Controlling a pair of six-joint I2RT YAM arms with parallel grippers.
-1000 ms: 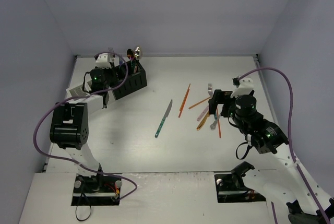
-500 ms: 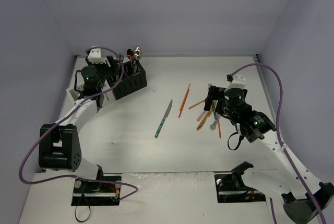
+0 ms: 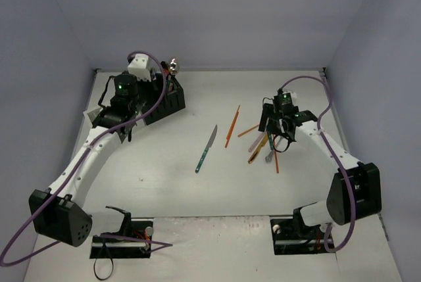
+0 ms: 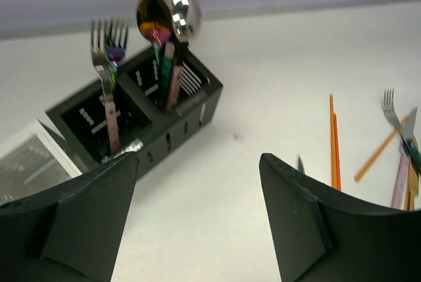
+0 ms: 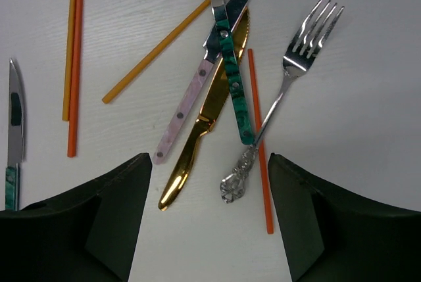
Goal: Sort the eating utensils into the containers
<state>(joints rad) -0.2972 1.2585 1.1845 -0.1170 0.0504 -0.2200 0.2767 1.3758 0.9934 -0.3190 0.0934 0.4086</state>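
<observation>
- Over the last second the left end effector (image 4: pixel 197 164) has opened its jaws in front of the black caddy (image 4: pixel 168 134). The right wrist has swung toward the far wall, and the right end effector (image 5: pixel 209 164) stays over the loose pile with its jaws a little narrower.
- Left end effector: released, with nothing between its fingers. The black caddy stands just ahead and to its left, holding two forks (image 4: pixel 108 98) and two spoons (image 4: pixel 154 19) upright. The white caddy (image 4: pixel 26 164) sits further left, beside the black one.
- A teal-handled knife (image 5: pixel 12 131) lies alone on the desk (image 3: pixel 164 164), well to the left of the right end effector.
- Right end effector: released, grasping nothing. Just ahead of its fingertips lie a gold knife (image 5: pixel 204 137), a pink-handled knife (image 5: pixel 187 108) and a teal-handled piece (image 5: pixel 233 78), all crossing one another. A silver fork (image 5: pixel 289 78) lies to their right over an orange stick (image 5: pixel 256 164).
- A pair of orange sticks (image 5: pixel 72 58) lies ahead to the left.
</observation>
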